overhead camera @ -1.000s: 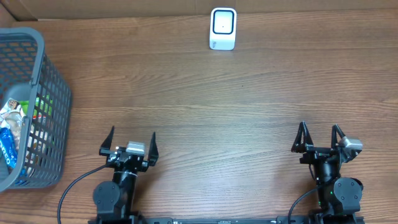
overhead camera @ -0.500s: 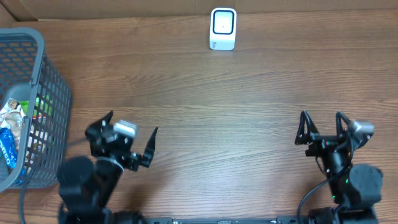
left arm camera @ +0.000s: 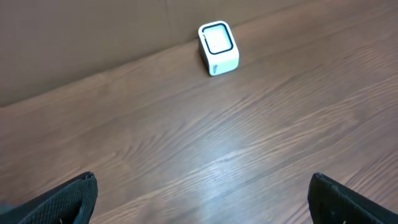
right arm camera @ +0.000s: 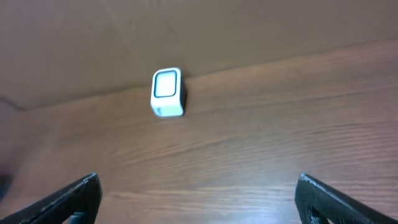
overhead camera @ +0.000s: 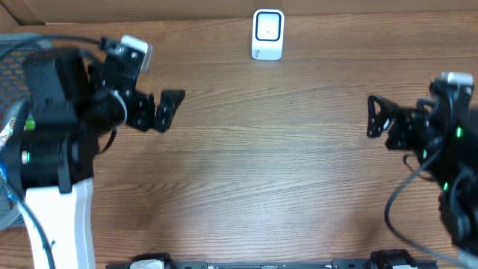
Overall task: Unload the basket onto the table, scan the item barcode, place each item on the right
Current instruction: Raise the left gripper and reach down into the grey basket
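Note:
The white barcode scanner (overhead camera: 268,33) stands at the far middle of the wooden table, also in the left wrist view (left arm camera: 218,47) and the right wrist view (right arm camera: 166,92). My left gripper (overhead camera: 159,110) hangs open above the table's left side, beside the basket, with nothing between its fingers (left arm camera: 73,198). My right gripper (overhead camera: 372,117) is open and empty over the right side, facing the scanner, its fingers (right arm camera: 79,194) wide apart. Packaged items (overhead camera: 7,128) show only as a sliver in the basket behind the left arm.
A grey mesh basket (overhead camera: 19,41) sits at the left edge, mostly covered by the raised left arm. A brown cardboard wall (left arm camera: 93,31) runs along the table's far edge behind the scanner.
Both arms have risen from the front edge and swung forward, the left up along the left side, the right up along the right side. Both grippers stayed open.

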Motion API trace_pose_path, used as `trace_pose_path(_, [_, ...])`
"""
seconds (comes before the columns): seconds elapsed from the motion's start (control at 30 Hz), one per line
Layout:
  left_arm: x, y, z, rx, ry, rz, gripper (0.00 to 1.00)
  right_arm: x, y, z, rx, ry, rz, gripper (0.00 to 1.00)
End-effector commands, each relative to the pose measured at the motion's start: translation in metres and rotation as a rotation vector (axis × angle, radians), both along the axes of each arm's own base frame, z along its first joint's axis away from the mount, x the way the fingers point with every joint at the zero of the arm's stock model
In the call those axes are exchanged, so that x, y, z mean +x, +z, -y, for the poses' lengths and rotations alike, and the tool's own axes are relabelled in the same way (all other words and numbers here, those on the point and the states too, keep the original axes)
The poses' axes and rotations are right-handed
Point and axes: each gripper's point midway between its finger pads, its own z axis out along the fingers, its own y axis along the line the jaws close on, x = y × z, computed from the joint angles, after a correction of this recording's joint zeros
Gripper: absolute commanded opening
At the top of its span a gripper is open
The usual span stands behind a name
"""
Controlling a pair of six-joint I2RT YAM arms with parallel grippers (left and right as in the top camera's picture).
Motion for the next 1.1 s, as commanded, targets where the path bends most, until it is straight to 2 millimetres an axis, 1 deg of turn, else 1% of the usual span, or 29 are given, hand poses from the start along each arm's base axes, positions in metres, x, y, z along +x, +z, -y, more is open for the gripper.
trace_pose_path(0.0, [0.009,0.001,0.01,-0.062,-0.027,-0.024,1.0,0.013,0.013,-0.009,0.0,0.059,-0.016,1.0])
trace_pose_path(0.07, [0.014,-0.004,0.01,-0.103,0.008,-0.062,1.0,0.019,0.009,-0.02,0.03,0.116,-0.038,1.0])
trace_pose_path(0.2, [0.019,0.002,0.012,-0.127,0.008,-0.041,1.0,0.022,0.002,-0.034,0.07,0.185,-0.074,1.0])
trace_pose_path(0.27, [0.023,0.008,0.005,-0.106,0.038,-0.012,1.0,0.024,0.0,-0.035,0.073,0.19,-0.08,1.0])
trace_pose_path(0.33, [0.028,0.018,-0.012,-0.097,0.133,0.013,1.0,0.025,-0.002,-0.035,0.073,0.19,-0.086,1.0])
trace_pose_path(0.43, [0.031,0.04,-0.052,-0.11,0.344,0.058,1.0,0.025,-0.003,-0.035,0.073,0.189,-0.091,1.0])
trace_pose_path(0.5, [0.029,0.055,-0.086,-0.115,0.495,0.095,1.0,0.024,-0.004,-0.035,0.074,0.189,-0.097,1.0])
trace_pose_path(0.6, [0.017,0.07,-0.141,-0.099,0.714,0.145,0.99,0.023,-0.006,-0.035,0.074,0.189,-0.106,1.0])
trace_pose_path(0.67, [0.006,0.073,-0.174,-0.083,0.839,0.159,0.99,0.022,-0.007,-0.035,0.074,0.189,-0.111,1.0])
trace_pose_path(0.77, [-0.008,0.069,-0.212,-0.078,0.986,0.153,0.99,0.022,-0.007,-0.035,0.074,0.189,-0.114,1.0])
trace_pose_path(0.87, [-0.015,0.061,-0.238,-0.084,1.067,0.13,0.96,0.021,-0.007,-0.036,0.078,0.194,-0.113,1.0])
trace_pose_path(0.93, [-0.017,0.053,-0.252,-0.083,1.105,0.105,0.96,0.021,-0.007,-0.037,0.082,0.2,-0.113,1.0])
trace_pose_path(1.07, [-0.02,0.028,-0.281,-0.108,1.192,0.03,0.96,0.021,-0.007,-0.038,0.084,0.205,-0.114,1.0])
